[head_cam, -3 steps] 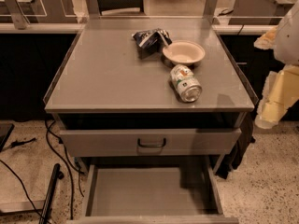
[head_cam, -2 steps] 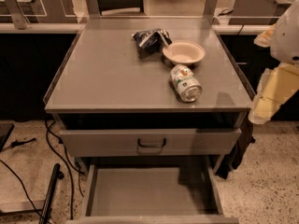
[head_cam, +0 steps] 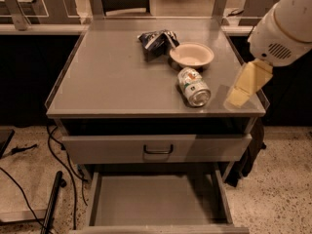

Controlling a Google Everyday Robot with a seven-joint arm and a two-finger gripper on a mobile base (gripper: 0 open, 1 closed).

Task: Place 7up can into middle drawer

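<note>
- The 7up can (head_cam: 194,87) is green and white with silver ends. It lies on its side on the grey top (head_cam: 117,77), near the front edge, one silver end facing us.
- The middle drawer (head_cam: 156,199) is pulled out, low down. Its flat grey floor shows.
- The gripper (head_cam: 246,84) hangs just right of the can, not touching it.

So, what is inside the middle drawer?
The middle drawer shows only grey floor; its rear is hidden under the drawer front. The 7up can lies on the tabletop, gripper beside it.
</note>
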